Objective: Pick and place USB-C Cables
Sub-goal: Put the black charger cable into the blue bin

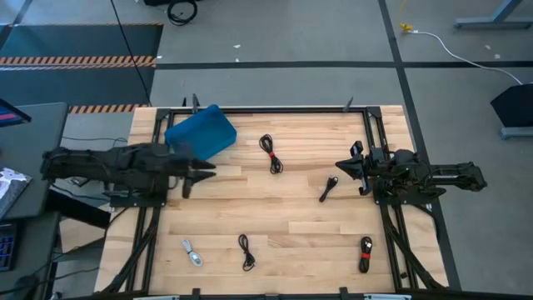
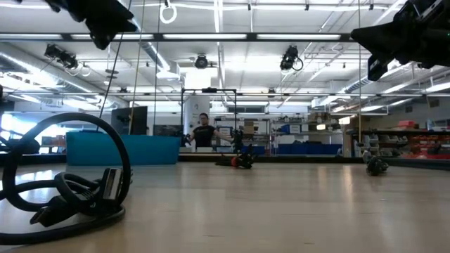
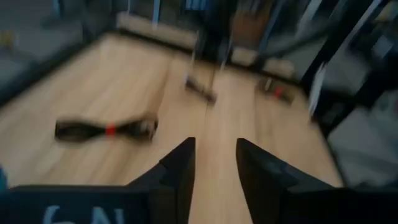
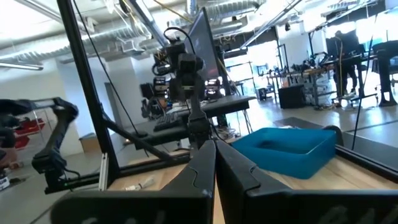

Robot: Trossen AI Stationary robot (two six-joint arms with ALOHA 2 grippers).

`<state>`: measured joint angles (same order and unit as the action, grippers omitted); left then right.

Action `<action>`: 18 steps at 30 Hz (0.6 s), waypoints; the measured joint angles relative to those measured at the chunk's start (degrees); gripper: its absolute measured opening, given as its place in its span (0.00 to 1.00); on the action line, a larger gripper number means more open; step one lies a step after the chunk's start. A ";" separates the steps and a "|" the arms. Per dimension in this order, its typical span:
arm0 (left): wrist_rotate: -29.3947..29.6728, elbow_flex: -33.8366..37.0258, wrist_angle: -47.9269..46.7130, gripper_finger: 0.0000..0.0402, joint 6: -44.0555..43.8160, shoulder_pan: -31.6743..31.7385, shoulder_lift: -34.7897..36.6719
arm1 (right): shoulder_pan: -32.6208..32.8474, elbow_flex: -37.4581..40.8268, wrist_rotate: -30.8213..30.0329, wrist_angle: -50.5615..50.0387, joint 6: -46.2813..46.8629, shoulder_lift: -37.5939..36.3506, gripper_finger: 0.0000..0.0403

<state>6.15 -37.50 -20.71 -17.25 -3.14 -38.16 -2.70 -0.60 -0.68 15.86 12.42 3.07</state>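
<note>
You see five light, floppy coiled USB-C cables (image 1: 271, 153) scattered across the table (image 1: 300, 225), best pinched at their banded middles, while the empty left gripper (image 1: 198, 173) hovers parted and the right gripper (image 1: 356, 169) hovers closed.

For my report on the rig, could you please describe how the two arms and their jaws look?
Both arms are dark, almost black, built of chunky jointed segments. The left gripper ends in two dark, flat, tapering jaws; pale markings show on its body in the left wrist view. The right gripper has similar dark angular jaws. Some cabling on the arms can be made out.
</note>
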 joint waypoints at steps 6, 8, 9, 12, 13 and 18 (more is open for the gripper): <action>-0.01 -12.42 -9.64 0.40 0.12 -5.93 -16.31 | 0.00 0.00 -1.46 -3.62 2.81 0.02 0.04; 1.26 -16.10 -11.46 0.41 2.49 -9.00 -21.07 | 0.00 0.02 -1.73 -5.89 4.23 0.02 0.04; 2.21 -17.91 -12.48 0.41 4.73 -10.56 -23.47 | 0.00 0.00 -1.75 -6.83 4.98 0.02 0.04; 6.27 -22.56 -12.53 0.41 14.84 -15.14 -29.77 | 0.00 0.01 -1.71 -9.24 7.85 0.03 0.04; 7.75 -24.10 -12.59 0.41 18.34 -16.43 -31.71 | 0.00 0.02 -1.64 -9.98 9.38 0.14 0.04; 14.84 -31.16 -12.59 0.41 32.34 -20.37 -41.49 | 0.07 0.02 4.87 -11.43 13.46 1.27 0.05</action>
<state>21.00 -68.67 -33.31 15.09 -23.51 -79.65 -2.63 -0.58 4.19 4.43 25.89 4.34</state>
